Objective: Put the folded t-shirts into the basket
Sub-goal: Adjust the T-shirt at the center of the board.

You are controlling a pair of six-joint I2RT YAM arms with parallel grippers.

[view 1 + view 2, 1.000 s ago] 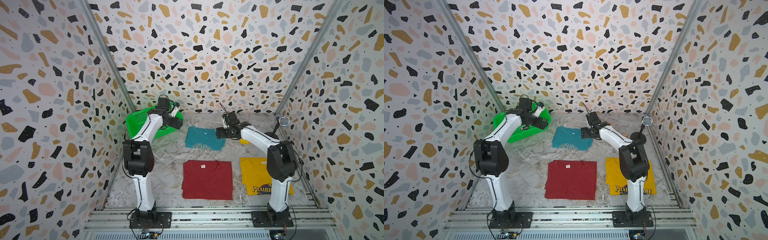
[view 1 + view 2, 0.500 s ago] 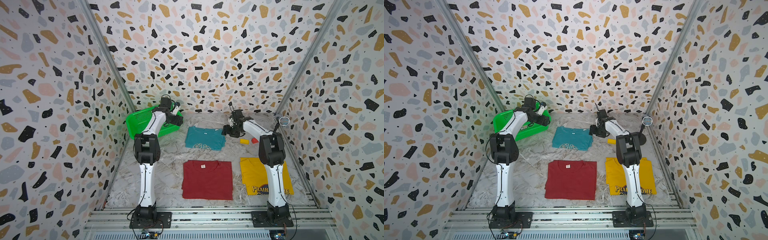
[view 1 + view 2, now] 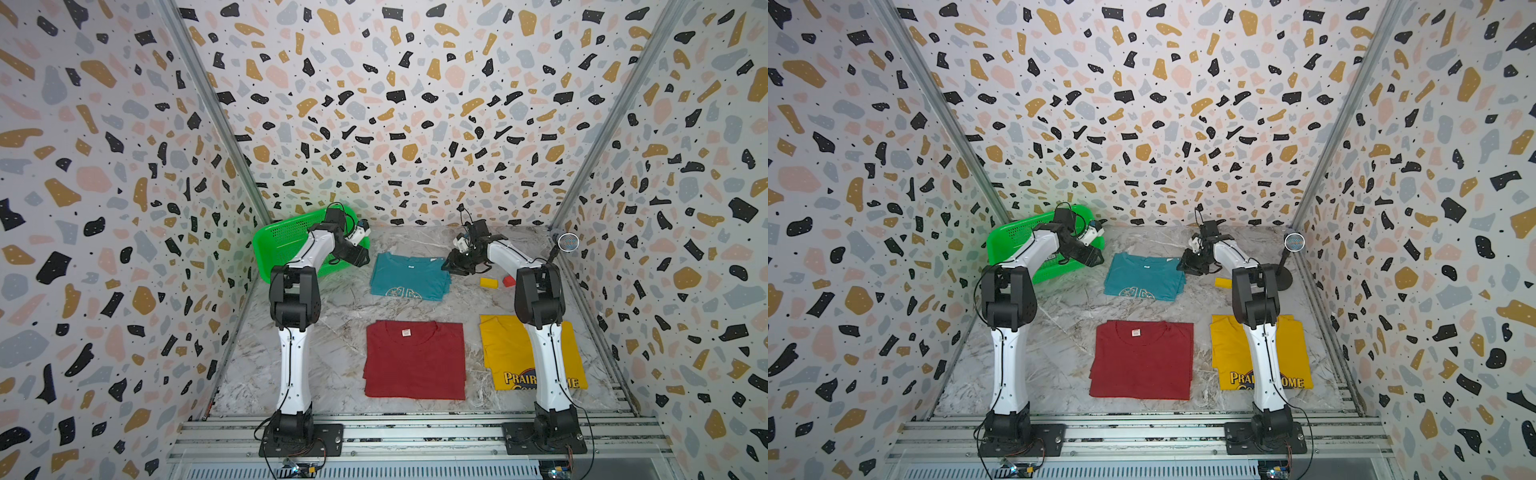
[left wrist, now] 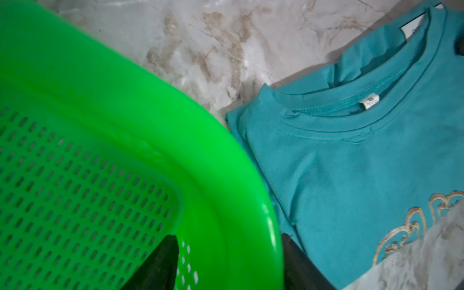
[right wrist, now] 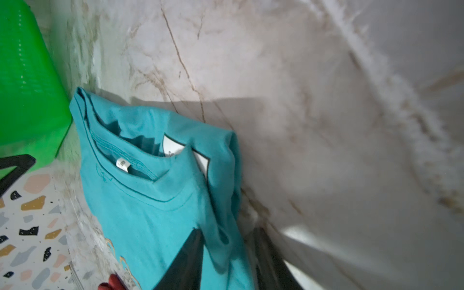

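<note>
At rim of basket (image 4: 140,118), L gripper (image 4: 228,241): jaws astride rim, hold unclear; steady it.
R gripper (image 5: 228,233): astride teal shirt (image 5: 140,213) edge, clamp unclear; pinch all layers b4 lift.

Both arms (image 3: 294,365) have white links, black joints, black bases, thin black cables.

Bright even light, soft shadows, wrist views blurred near edges, glare on basket (image 4: 267,226) rim

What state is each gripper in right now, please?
Left gripper: astride the basket rim, grip cannot be told.
Right gripper: astride the teal t-shirt edge, grip cannot be told.
</note>
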